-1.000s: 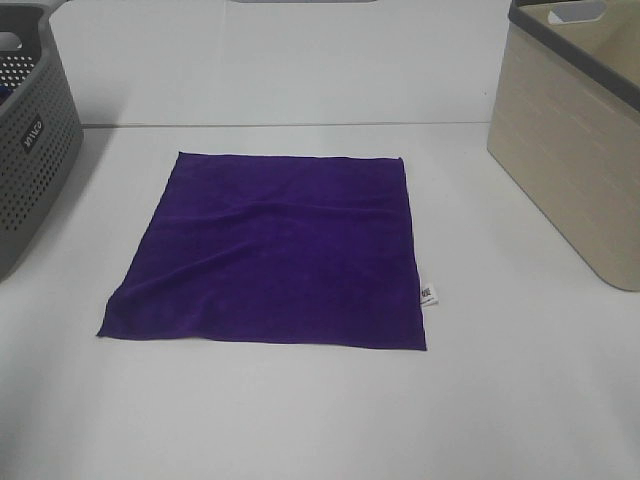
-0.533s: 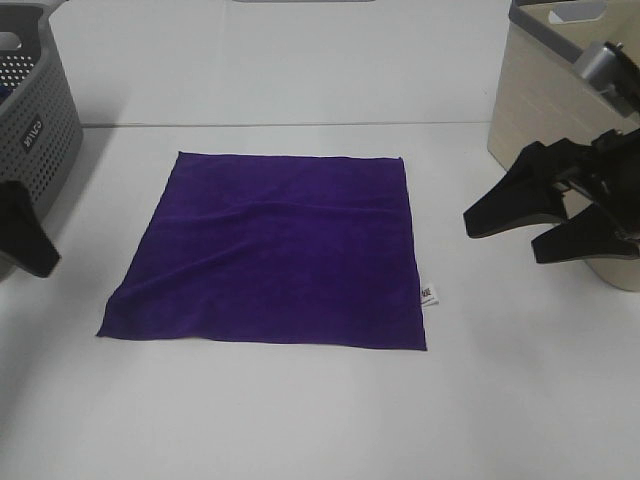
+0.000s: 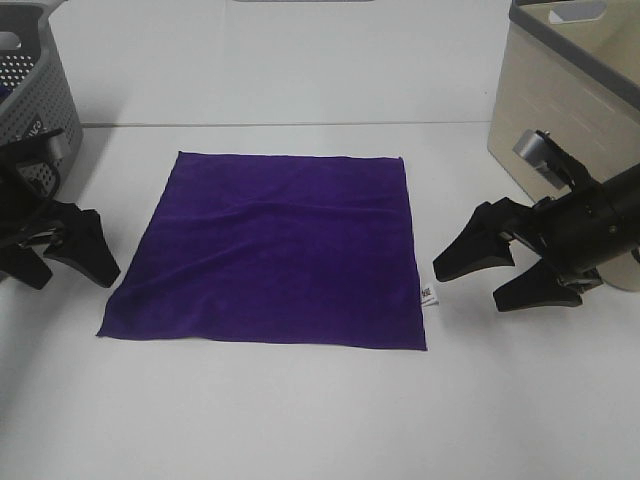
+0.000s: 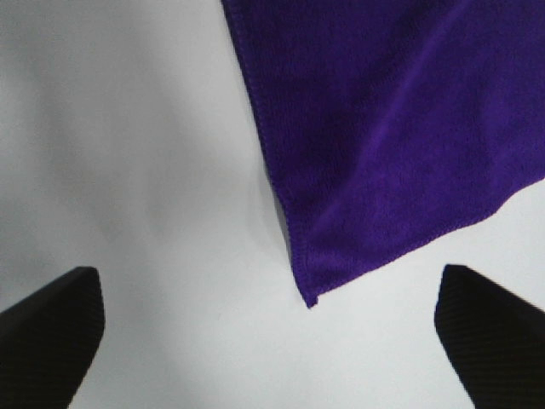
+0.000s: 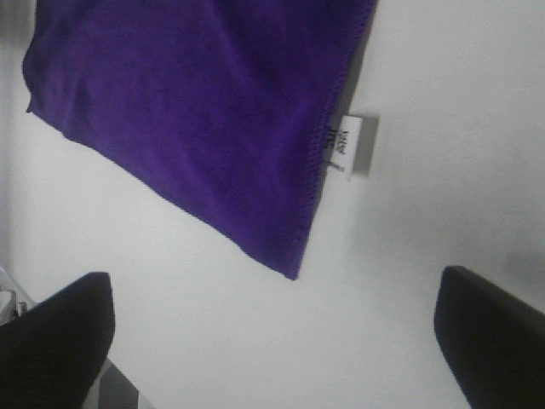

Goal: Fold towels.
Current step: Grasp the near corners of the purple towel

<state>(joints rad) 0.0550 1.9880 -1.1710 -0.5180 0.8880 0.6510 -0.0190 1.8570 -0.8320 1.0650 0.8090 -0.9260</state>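
The deep purple towel [image 3: 280, 250] lies flat and spread out in the middle of the white table, with a small white tag [image 3: 428, 296] on its right edge. My left gripper [image 3: 75, 278] hangs open just left of the towel's near left corner, which the left wrist view shows between the open fingers [image 4: 271, 341] as a purple corner [image 4: 308, 300]. My right gripper [image 3: 470, 288] is open too, just right of the tag. In the right wrist view the towel [image 5: 196, 111], its tag [image 5: 343, 146] and near right corner lie ahead of the gripper [image 5: 272, 341]. Neither gripper touches the towel.
A grey perforated basket [image 3: 30, 120] stands at the left edge behind the left arm. A beige basket [image 3: 570, 150] with a dark rim stands at the right, close behind the right arm. Bare white table [image 3: 300, 420] runs along the front.
Both arms came into view from the sides. Each has moved inward and down toward the towel's near corners, jaws staying open. The towel has not moved.
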